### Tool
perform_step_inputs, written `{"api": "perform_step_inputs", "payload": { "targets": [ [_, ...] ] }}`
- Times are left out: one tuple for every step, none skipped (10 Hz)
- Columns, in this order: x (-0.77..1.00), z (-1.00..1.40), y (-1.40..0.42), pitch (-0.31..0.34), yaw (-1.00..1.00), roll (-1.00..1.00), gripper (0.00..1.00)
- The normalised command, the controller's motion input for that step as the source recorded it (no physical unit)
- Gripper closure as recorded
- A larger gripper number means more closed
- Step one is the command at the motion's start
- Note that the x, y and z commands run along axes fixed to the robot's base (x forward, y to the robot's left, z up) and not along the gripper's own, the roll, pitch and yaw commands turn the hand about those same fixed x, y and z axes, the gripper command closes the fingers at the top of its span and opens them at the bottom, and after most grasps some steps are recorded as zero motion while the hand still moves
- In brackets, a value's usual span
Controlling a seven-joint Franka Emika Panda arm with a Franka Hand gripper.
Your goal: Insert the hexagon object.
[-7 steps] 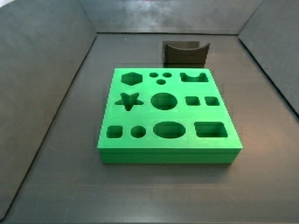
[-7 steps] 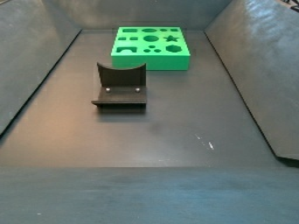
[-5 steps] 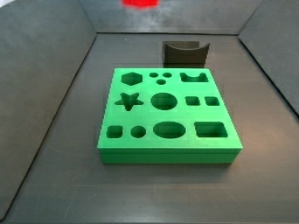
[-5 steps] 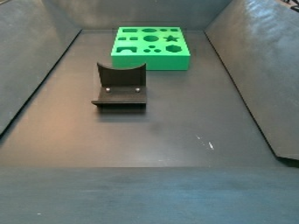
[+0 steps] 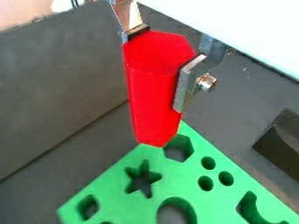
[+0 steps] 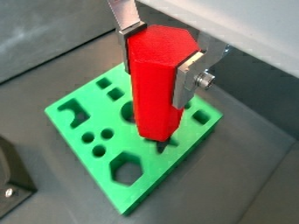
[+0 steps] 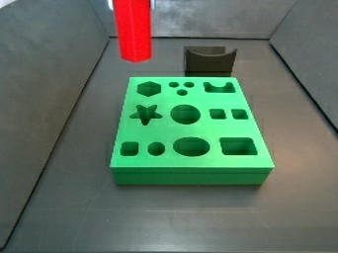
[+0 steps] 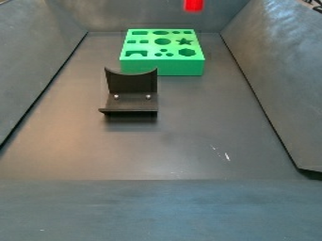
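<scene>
- Gripper (image 5: 160, 54) is up in the air over the block, and I've got it clamped on the red peg (image 5: 153, 86); the silver fingers (image 6: 188, 79) press on opposite sides near its top.
- Peg hangs upright, hex top facing up, clear in both wrist views (image 6: 156, 80).
- In a side view the peg (image 7: 132, 29) sits above the far-left end of the green block (image 7: 189, 131), not touching it. From the opposite side I only catch its bottom tip (image 8: 194, 5) at the frame edge, above the block (image 8: 164, 51).
- Block's cutouts all look empty: star (image 7: 145, 115), circles, squares, and a hexagon hole (image 6: 128, 168).
- Dark grey holder (image 8: 128, 92) sits on the floor, apart from the block.
</scene>
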Motion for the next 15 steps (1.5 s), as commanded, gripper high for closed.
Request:
{"api": "perform_step_inputs", "payload": {
  "targets": [
    [0.00, -0.57, 0.55, -0.021, 0.13, 0.04, 1.00],
    [-0.04, -0.65, 0.32, -0.036, -0.01, 0.00, 1.00],
    [0.08, -0.99, 0.32, -0.073, 0.00, 0.00, 1.00],
    [0.30, -0.97, 0.42, -0.030, 0.00, -0.06, 1.00],
    [0.29, -0.86, 0.44, 0.000, 0.00, -0.09, 1.00],
    [0.26, -0.69, 0.33, 0.000, 0.00, -0.08, 1.00],
    [-0.01, -0.52, -0.07, -0.066, 0.00, 0.00, 1.00],
    [-0.03, -0.49, 0.00, -0.054, 0.00, -0.02, 1.00],
    [0.00, -0.44, 0.00, -0.031, 0.00, -0.02, 1.00],
    [0.05, -0.51, -0.01, -0.010, 0.00, -0.03, 1.00],
    [0.23, -0.54, -0.27, 0.000, 0.00, 0.00, 1.00],
    [0.00, -0.44, -0.27, -0.006, -0.03, -0.01, 1.00],
    [0.00, -0.50, 0.00, -0.010, -0.06, -0.04, 1.00],
    [-0.23, -0.42, 0.05, -0.019, -0.11, -0.06, 1.00],
    [-0.49, -0.27, 0.20, -0.090, -0.01, -0.07, 1.00]
  ]
}}
